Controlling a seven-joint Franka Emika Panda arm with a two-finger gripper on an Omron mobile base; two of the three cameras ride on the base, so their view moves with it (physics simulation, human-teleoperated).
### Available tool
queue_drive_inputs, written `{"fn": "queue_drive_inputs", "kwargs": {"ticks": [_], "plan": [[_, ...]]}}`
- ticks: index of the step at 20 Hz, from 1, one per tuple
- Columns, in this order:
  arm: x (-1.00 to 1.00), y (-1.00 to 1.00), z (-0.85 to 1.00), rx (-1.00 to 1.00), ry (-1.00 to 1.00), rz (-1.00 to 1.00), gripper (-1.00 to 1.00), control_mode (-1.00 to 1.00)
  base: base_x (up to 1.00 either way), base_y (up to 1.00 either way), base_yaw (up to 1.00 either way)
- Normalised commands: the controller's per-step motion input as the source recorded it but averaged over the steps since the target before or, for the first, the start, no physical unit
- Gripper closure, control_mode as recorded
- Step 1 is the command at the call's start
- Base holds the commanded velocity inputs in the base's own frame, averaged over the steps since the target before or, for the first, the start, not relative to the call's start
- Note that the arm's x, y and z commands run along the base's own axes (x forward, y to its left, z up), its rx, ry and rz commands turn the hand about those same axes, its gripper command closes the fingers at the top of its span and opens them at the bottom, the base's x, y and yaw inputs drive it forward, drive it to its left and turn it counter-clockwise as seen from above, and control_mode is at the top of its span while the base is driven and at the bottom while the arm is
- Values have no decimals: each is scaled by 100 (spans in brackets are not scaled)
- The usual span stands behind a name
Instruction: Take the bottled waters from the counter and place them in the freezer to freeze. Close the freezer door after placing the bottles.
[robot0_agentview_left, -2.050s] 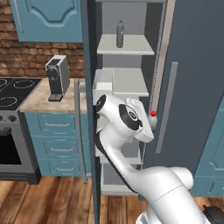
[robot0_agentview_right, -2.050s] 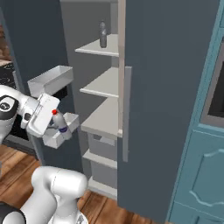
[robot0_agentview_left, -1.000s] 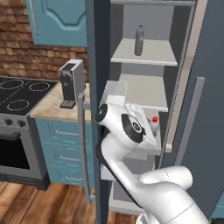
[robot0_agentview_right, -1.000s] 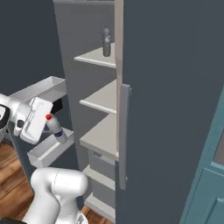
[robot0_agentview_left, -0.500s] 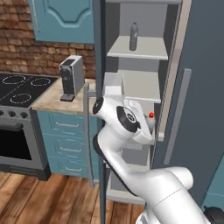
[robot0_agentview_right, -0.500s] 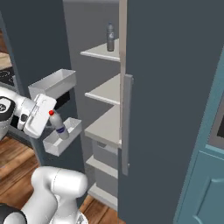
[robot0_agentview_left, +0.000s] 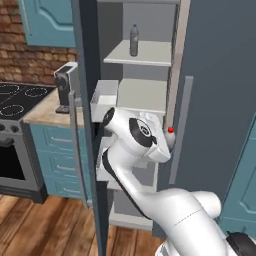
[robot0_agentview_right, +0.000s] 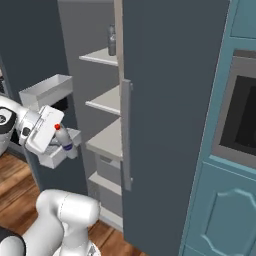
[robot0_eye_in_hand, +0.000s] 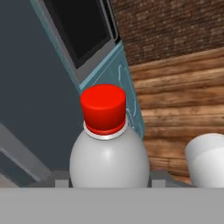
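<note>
A: Closest to the robot, what does the end effector (robot0_agentview_right: 62, 142) hold?

B: It is pinching the red-capped bottle (robot0_eye_in_hand: 107, 146) at the body. In the right base view the bottle (robot0_agentview_right: 63, 140) is tilted, just in front of a white door bin (robot0_agentview_right: 55, 155).

A: And the freezer (robot0_agentview_left: 140, 95)?

B: It stands open behind the arm, with grey shelves inside. The grey-blue bottle (robot0_agentview_left: 134, 40) stands already on the top shelf (robot0_agentview_left: 142, 54).

A: How should the robot do this step well?

B: It seems best to carry the bottle level, lift it past the shelf edge, set it down well inside and only then release, so it will not tip. The freezer door (robot0_agentview_left: 86, 115) must be closed afterwards.

A: What is hard to see?

B: The fingers are covered by the bottle in the hand view, and the wrist hides most of the bottle in the left base view. Only the red cap (robot0_agentview_left: 171, 130) and the pale upper part peek out. Farther left, the tabletop (robot0_agentview_left: 42, 112) with the coffee machine (robot0_agentview_left: 64, 87) is partly cut by the door.
</note>
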Motion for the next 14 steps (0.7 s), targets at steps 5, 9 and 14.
{"fn": "queue_drive_inputs", "kwargs": {"ticks": [5, 9, 14], "plan": [[0, 0, 0, 0, 0, 0, 100, 100, -28, -67, 4], [0, 0, 0, 0, 0, 0, 100, 100, 25, -7, 4], [0, 0, 0, 0, 0, 0, 100, 100, 50, 15, 4]]}}
